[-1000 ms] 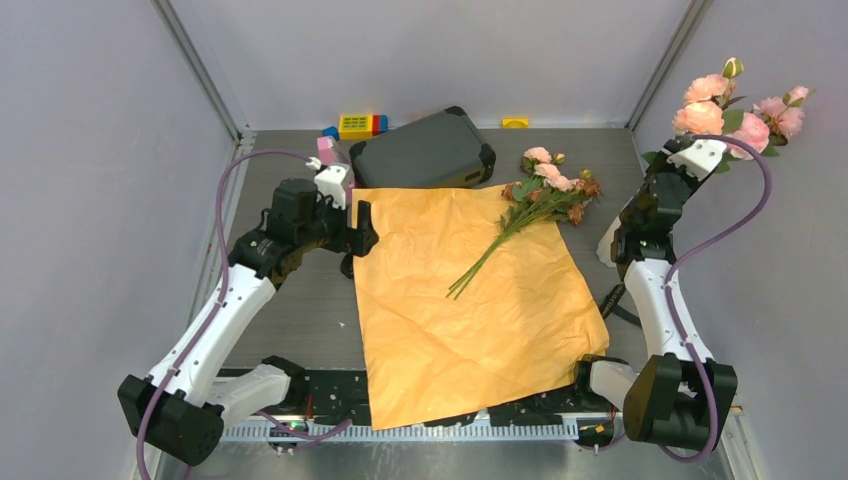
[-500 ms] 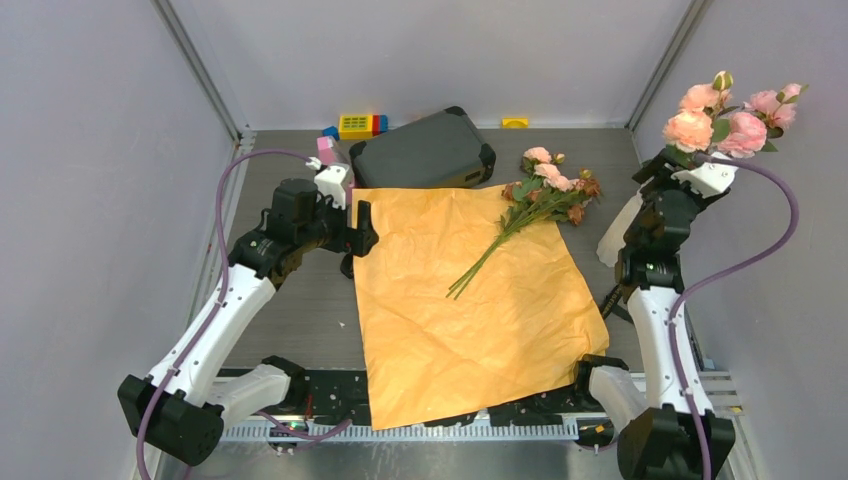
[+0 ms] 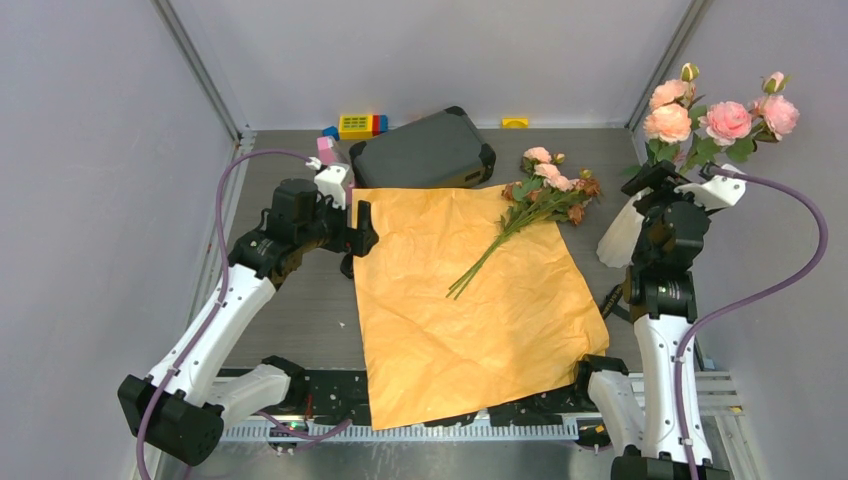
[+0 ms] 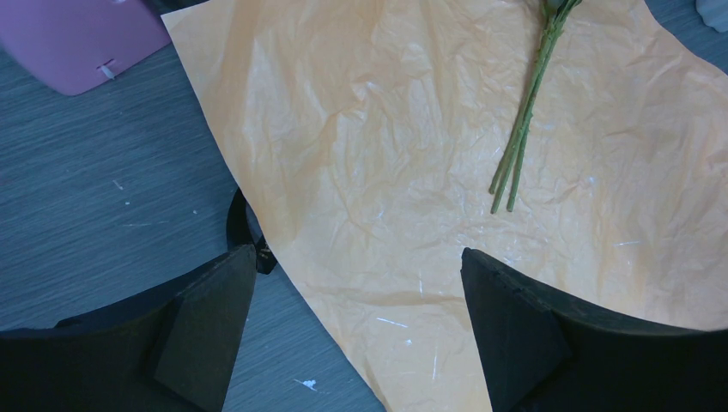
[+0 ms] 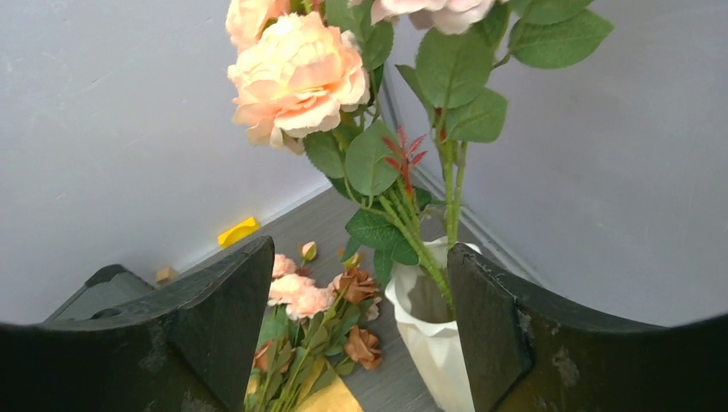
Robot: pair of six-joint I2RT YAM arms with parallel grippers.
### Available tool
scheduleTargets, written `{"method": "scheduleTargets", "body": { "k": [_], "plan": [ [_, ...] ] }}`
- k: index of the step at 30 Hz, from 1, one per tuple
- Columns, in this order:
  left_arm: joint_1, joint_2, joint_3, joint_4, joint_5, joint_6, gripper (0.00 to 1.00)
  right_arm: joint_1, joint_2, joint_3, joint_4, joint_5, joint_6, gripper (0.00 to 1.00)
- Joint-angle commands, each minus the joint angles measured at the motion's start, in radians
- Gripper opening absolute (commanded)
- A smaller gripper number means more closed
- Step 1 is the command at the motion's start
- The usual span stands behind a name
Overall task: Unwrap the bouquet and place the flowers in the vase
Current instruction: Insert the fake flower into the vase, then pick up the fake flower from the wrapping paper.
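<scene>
At the right rear corner of the table, one stem group of the flowers point(image 5: 296, 73) stands upright in the vase point(image 5: 429, 343), stems down its mouth and blooms well above the rim. The right gripper point(image 5: 359, 253) sits just short of the vase with its jaws spread wide and touching neither stems nor vase, so the vase alone appears to carry the flowers. A loose bunch point(image 3: 548, 190) lies across the far right corner of the orange paper point(image 3: 470, 310), blooms off its edge and stems pointing inward, and is judged the next to be transferred. The paper lies unfolded and flat, so the unwrapping is taken as done. The left gripper point(image 4: 356, 257) hovers at the paper's left edge, jaws parted and holding nothing. The table point(image 3: 300, 310) is grey wood grain, enclosed by plain grey walls. A dark case point(image 3: 422, 148), toy bricks point(image 3: 357, 125) and a pink object point(image 4: 81, 43) sit at the back.
</scene>
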Motion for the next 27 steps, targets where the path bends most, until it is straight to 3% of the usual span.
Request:
{"method": "scheduleTargets", "body": {
  "k": [1, 8, 15, 27],
  "plan": [
    [0.004, -0.006, -0.008, 0.021, 0.003, 0.001, 0.91, 0.002, -0.040, 0.060, -0.090, -0.129, 0.081, 0.79],
    [0.002, -0.034, -0.030, 0.075, 0.102, -0.037, 0.89, 0.002, -0.015, 0.115, -0.165, -0.481, 0.120, 0.79],
    [-0.048, -0.016, -0.096, 0.161, 0.146, -0.178, 0.86, 0.005, 0.057, 0.167, -0.249, -0.580, 0.204, 0.78],
    [-0.342, 0.208, -0.159, 0.404, -0.005, -0.315, 0.80, 0.046, 0.143, 0.025, -0.230, -0.691, 0.344, 0.69]
  ]
}}
